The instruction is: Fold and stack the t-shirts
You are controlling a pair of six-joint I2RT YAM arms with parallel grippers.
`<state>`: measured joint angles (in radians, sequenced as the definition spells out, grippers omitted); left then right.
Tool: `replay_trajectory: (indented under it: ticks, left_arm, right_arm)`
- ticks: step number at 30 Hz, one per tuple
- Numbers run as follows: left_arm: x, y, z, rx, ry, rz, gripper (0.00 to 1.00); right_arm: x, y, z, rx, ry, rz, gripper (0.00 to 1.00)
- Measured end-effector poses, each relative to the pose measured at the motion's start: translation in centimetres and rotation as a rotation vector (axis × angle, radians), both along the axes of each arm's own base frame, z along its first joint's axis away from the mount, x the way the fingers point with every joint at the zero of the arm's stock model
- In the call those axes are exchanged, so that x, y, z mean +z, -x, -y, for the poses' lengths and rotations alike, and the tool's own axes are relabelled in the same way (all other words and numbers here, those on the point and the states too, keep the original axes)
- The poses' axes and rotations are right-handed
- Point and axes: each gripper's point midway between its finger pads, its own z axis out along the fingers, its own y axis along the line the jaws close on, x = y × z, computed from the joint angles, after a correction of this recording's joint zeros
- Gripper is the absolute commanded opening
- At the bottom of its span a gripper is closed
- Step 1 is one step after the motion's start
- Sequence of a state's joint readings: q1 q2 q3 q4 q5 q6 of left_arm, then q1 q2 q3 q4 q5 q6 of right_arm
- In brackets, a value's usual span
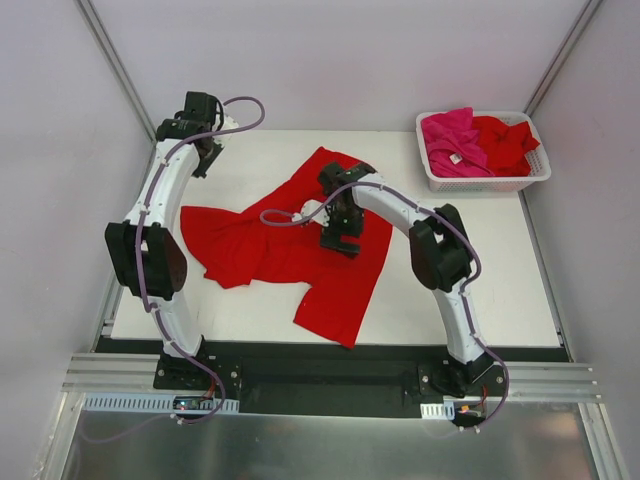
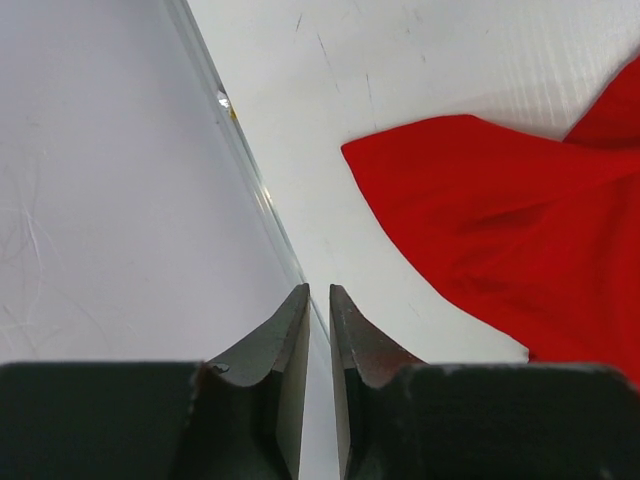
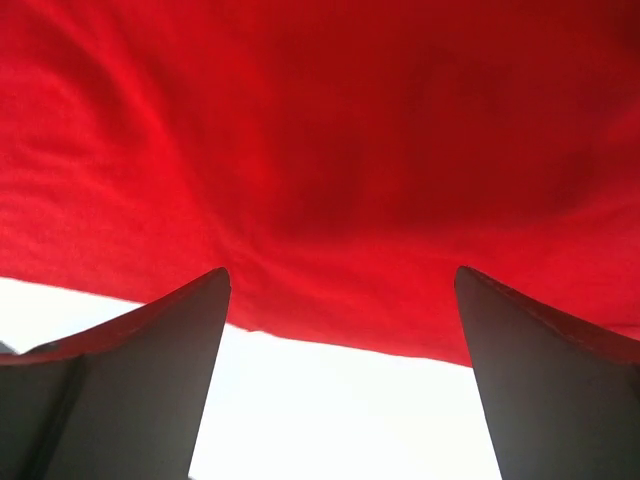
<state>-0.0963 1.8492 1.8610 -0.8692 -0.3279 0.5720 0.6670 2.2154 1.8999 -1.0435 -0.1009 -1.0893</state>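
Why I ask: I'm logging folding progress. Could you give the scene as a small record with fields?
on table: red t-shirt, spread out, unfolded, creased
basket: white, far right corner, holds a pink t-shirt and a second red t-shirt, both bunched
left gripper: jaws barely apart, empty, by the table's far left edge, clear of the cloth
right gripper: jaws wide open over an edge of the red t-shirt, gripping nothing
folded stack: none in view
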Motion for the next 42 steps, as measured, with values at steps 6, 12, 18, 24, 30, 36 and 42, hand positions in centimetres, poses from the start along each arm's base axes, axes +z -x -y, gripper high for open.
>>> replay_trajectory:
  ticks: [6, 12, 18, 24, 30, 36, 42]
  left_arm:
    - [0.1, -0.1, 0.4, -0.003, 0.034, 0.007, 0.16]
    - [4.1, -1.9, 1.5, -0.022, 0.080, 0.123, 0.17]
    - [6.5, -4.4, 5.2, -0.105, 0.132, 0.208, 0.17]
    - [4.4, -5.6, 8.6, -0.170, 0.171, 0.164, 0.17]
    - [3.9, -5.6, 9.7, -0.191, 0.183, 0.152, 0.17]
    - [3.8, -5.5, 10.6, -0.198, 0.210, 0.153, 0.17]
    - [3.7, -6.9, 15.2, -0.319, 0.244, 0.153, 0.17]
  right_arm:
    - [-1.3, 2.8, 2.3, 0.025, 0.078, -0.117, 0.99]
    - [-2.0, 6.3, 5.7, 0.037, 0.166, -0.277, 0.99]
    - [-2.0, 9.6, 9.6, 0.035, 0.234, -0.387, 0.97]
    - [-1.0, 9.7, 10.1, -0.007, 0.231, -0.407, 0.96]
    - [5.0, 2.8, 4.6, -0.021, 0.032, -0.112, 0.96]
    - [5.0, 3.1, 3.4, -0.063, -0.028, -0.108, 0.96]
    - [-2.4, 5.5, 4.1, -0.104, 0.077, -0.270, 0.96]
